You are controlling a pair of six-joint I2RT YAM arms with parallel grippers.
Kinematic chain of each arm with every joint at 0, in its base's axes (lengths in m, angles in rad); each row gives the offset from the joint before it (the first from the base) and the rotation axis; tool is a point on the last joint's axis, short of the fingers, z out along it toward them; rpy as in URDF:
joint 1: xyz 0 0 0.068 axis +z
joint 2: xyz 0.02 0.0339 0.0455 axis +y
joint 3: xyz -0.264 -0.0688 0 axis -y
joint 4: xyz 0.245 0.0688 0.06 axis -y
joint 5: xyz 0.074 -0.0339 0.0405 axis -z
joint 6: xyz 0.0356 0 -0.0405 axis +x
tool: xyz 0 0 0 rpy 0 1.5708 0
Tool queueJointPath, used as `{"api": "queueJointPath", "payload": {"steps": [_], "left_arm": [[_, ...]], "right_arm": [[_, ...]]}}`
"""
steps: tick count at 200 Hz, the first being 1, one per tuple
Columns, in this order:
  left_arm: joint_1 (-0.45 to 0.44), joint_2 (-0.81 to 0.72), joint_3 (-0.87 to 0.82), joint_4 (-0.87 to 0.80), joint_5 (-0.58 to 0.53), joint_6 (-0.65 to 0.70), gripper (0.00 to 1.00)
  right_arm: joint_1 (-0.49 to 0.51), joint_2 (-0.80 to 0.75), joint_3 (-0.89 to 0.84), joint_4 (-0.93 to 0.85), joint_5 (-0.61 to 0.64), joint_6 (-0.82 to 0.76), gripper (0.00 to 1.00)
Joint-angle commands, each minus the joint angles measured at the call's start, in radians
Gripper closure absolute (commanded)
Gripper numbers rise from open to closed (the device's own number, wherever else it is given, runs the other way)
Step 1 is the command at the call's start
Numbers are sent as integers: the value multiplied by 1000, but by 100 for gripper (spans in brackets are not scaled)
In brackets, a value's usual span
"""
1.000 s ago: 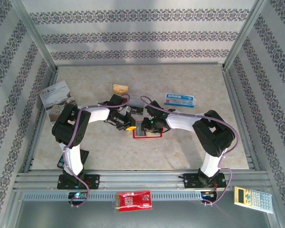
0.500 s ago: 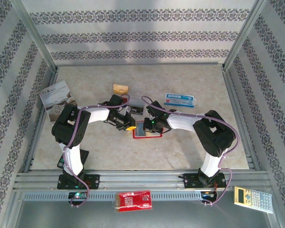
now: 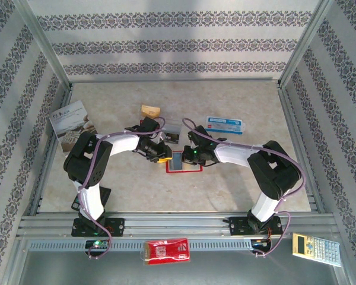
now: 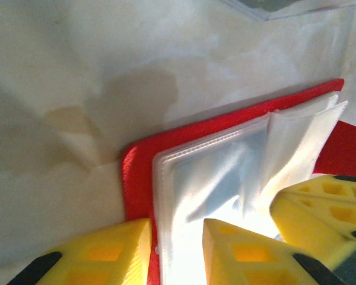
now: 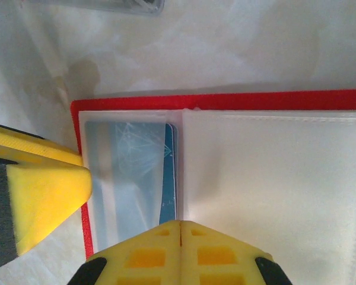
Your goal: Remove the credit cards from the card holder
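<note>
The card holder [image 5: 273,178] lies open mid-worktop [image 3: 237,184] with a blue card [image 5: 133,172] in the clear pocket on the left arm's side, the left tool [image 4: 175,228] spread astride that edge and the right tool [image 5: 181,237] pressed together on the pocket beside the fold.

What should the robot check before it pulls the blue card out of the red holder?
1. Card holder lies open: ok.
2. Blue card visible in its pocket: ok.
3. Left gripper open, straddling the holder's edge: ok.
4. Right gripper shut at the fold; pinning the holder down: cannot tell.
5. Left fingers touching the card itself: cannot tell.
</note>
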Motion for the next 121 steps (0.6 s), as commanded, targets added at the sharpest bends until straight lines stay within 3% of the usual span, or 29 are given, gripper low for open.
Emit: {"api": "queueJointPath", "payload": {"steps": [1, 30, 67, 95, 121], "left_arm": [[2, -47, 16, -116, -108, 22, 71], [0, -81, 20, -138, -125, 21, 72], [-26, -79, 5, -58, -25, -26, 79], [-39, -45, 12, -50, -29, -28, 81], [-48, -17, 14, -39, -25, -29, 82]], "right_arm": [[-12, -26, -13, 1, 2, 12, 100], [-13, -12, -8, 10, -21, 13, 100], [-14, -10, -19, 39, -46, 30, 100], [-18, -1, -24, 54, -62, 39, 100], [-22, 7, -27, 55, -66, 41, 95]]}}
